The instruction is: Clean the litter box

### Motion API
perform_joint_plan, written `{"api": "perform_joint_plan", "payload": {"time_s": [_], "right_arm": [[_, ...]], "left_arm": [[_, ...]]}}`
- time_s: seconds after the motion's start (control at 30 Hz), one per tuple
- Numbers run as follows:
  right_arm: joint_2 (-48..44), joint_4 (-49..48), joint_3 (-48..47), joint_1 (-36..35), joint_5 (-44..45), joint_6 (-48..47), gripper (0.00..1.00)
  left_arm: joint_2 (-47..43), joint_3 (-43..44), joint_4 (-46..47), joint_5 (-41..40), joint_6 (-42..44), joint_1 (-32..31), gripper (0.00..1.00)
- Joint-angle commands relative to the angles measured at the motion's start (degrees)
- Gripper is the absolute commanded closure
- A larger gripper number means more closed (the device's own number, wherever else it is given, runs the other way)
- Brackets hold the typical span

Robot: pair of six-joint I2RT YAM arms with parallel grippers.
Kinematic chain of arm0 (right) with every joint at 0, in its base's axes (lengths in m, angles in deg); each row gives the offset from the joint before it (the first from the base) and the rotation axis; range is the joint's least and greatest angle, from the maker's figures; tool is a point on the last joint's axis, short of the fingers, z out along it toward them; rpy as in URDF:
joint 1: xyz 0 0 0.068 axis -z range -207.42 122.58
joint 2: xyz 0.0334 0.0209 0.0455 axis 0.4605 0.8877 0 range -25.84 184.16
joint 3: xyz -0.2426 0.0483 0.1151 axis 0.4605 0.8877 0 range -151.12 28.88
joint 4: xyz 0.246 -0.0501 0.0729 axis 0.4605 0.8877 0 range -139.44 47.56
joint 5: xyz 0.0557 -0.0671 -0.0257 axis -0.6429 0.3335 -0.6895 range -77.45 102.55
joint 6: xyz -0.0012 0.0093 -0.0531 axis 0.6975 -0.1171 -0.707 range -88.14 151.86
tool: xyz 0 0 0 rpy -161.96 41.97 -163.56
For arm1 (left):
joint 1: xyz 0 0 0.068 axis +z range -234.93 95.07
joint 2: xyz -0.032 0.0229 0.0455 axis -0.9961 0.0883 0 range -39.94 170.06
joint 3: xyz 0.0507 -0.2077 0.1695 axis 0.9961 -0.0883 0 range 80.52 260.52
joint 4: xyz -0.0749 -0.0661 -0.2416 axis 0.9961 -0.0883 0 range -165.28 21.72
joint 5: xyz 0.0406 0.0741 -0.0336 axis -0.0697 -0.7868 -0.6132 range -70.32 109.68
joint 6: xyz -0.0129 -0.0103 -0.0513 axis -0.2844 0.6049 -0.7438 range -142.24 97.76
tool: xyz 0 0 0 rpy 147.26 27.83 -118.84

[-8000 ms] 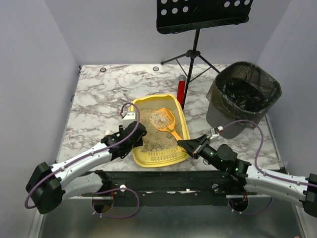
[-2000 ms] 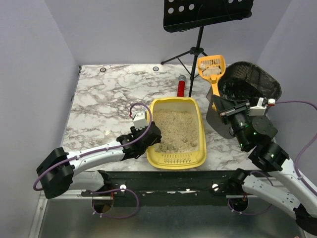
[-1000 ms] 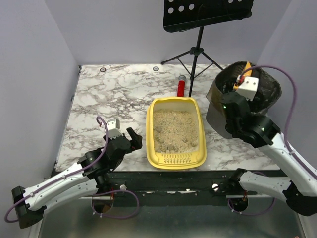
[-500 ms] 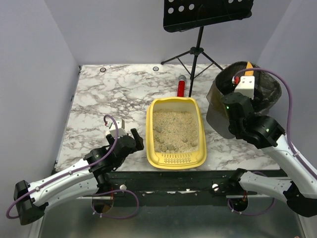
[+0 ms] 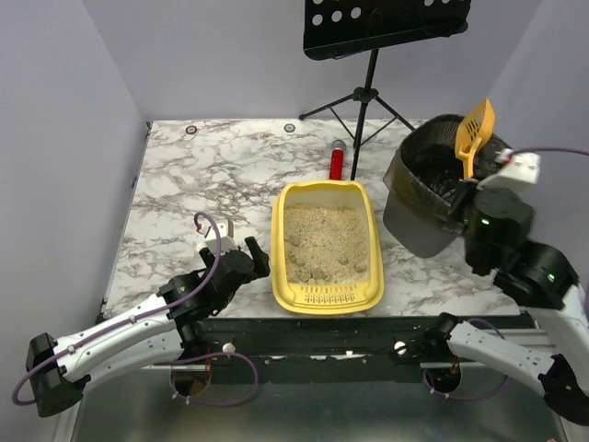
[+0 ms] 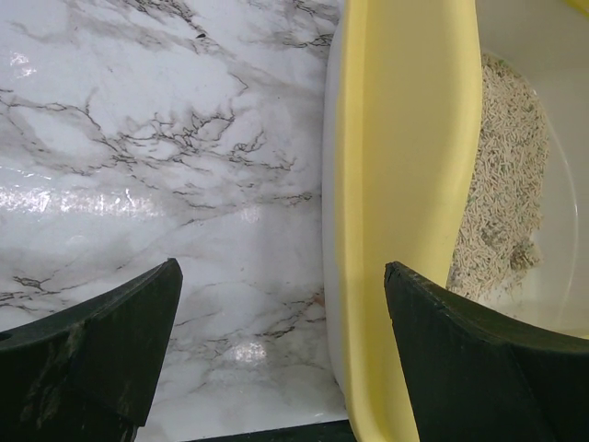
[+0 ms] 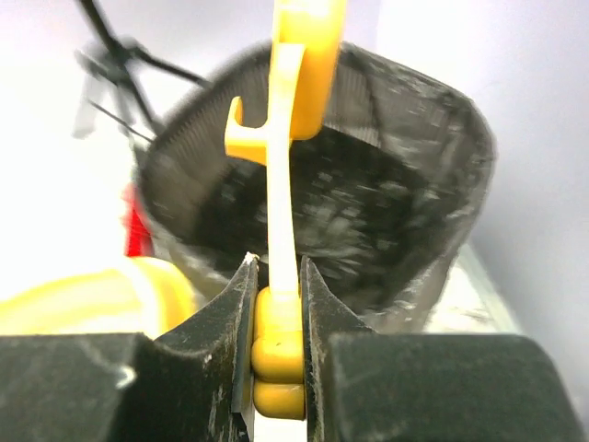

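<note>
A yellow litter box (image 5: 324, 293) filled with beige litter sits in the middle of the marbled surface (image 5: 202, 175). The right end effector (image 7: 276, 276) is clamped on the handle of an orange scoop (image 5: 474, 132), held blade-up over the grey bin lined with a black bag. This looks like the emptying step. Whether the scoop is already empty is hard to tell.

The left end effector (image 6: 281, 368), fingers wide apart, hovers just outside the box's left wall without gripping it. The likely next move is to steady that wall, then lower the scoop back into the litter.
</note>
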Motion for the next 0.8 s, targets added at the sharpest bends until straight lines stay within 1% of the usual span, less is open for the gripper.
{"api": "perform_joint_plan", "payload": {"time_s": [0.0, 0.03, 0.07, 0.13, 0.17, 0.2, 0.23, 0.27, 0.33, 0.37, 0.43, 0.53, 0.63, 0.67, 0.73, 0.77], "right_arm": [[-12.32, -14.70, 1.95, 0.13, -13.58, 6.48, 0.99], [-13.75, -15.85, 3.01, 0.13, -16.30, 8.58, 0.99], [-15.07, -17.78, 3.71, 0.13, -22.59, 8.34, 0.99], [-16.14, -17.27, 4.25, 0.13, -29.56, 10.08, 0.99], [-15.79, -15.79, 4.51, 0.13, -36.04, 11.57, 0.99], [-15.09, -14.56, 4.86, 0.13, -39.58, 13.15, 0.99], [-12.39, -13.15, 5.04, 0.13, -44.05, 14.73, 0.99], [-10.71, -11.57, 5.56, 0.13, -53.41, 15.18, 0.99], [-6.41, -9.89, 6.00, 0.13, -59.98, 17.81, 0.99], [-2.21, -8.06, 6.00, 0.22, -65.84, 17.82, 0.99], [0.81, -5.24, 5.83, 0.13, -66.95, 19.13, 0.99], [2.23, -3.04, 8.63, 0.05, -64.23, 22.90, 0.99], [1.53, -1.98, 12.67, 0.05, -68.08, 25.55, 0.99], [1.35, -0.50, 14.42, 0.05, -69.57, 26.34, 0.99], [1.79, 3.28, 14.71, 0.05, -69.59, 27.83, 0.99], [2.05, 7.65, 14.71, 0.05, -69.76, 28.37, 0.99]], "left_arm": [[0.78, 1.50, 2.03, 1.00, 0.83, -0.18, 0.01], [1.14, 1.94, 2.03, 0.91, 0.83, -0.18, 0.01], [1.40, 2.73, 2.12, 0.74, 0.83, -0.18, 0.01], [2.19, 3.35, 2.64, 0.65, 1.36, -0.09, 0.01], [2.72, 3.87, 4.47, 2.04, 2.23, -0.09, 0.01], [3.76, 4.05, 5.53, 2.84, 2.94, -0.09, 0.01], [4.56, 4.40, 6.59, 3.54, 3.38, -0.09, 0.01], [5.26, 5.28, 6.69, 3.81, 3.38, -0.09, 0.01], [7.72, 6.33, 6.34, 3.90, 3.30, -0.01, 0.01], [8.60, 7.38, 6.16, 3.73, 3.47, -0.01, 0.01], [11.24, 8.62, 5.37, 2.85, 3.73, 0.17, 0.01], [13.44, 9.86, 4.75, 2.84, 4.52, 0.61, 0.01], [15.20, 9.68, 7.73, 4.07, 5.40, 0.79, 0.01], [15.55, 9.68, 8.09, 4.25, 5.49, 0.70, 0.01], [16.17, 9.59, 9.31, 4.51, 6.01, 0.79, 0.01], [16.43, 9.68, 9.67, 4.52, 6.19, 0.79, 0.01]]}}
